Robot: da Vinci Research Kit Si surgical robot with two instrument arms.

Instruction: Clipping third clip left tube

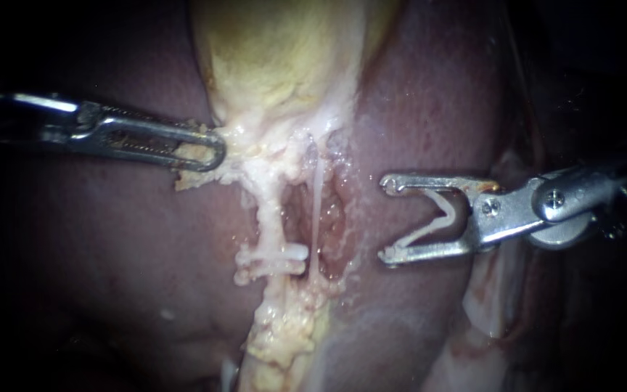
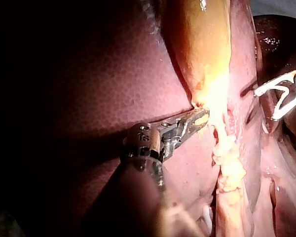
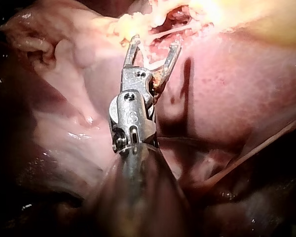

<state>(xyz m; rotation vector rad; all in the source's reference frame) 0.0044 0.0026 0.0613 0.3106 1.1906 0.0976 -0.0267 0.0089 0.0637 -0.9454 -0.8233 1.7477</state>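
Only the endoscope view shows the fitted clips; left instrument clamps tissue, right instrument's spread jaws hold a loaded clip.

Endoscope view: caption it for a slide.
Left instrument holds gallbladder tissue; right instrument carries an open clip beside the clipped left tube.

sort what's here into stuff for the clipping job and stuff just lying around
For the job: right instrument, open clip it carries, left tube, two placed clips on it, left instrument holding the gallbladder.
Just there: liver, thin right tube.
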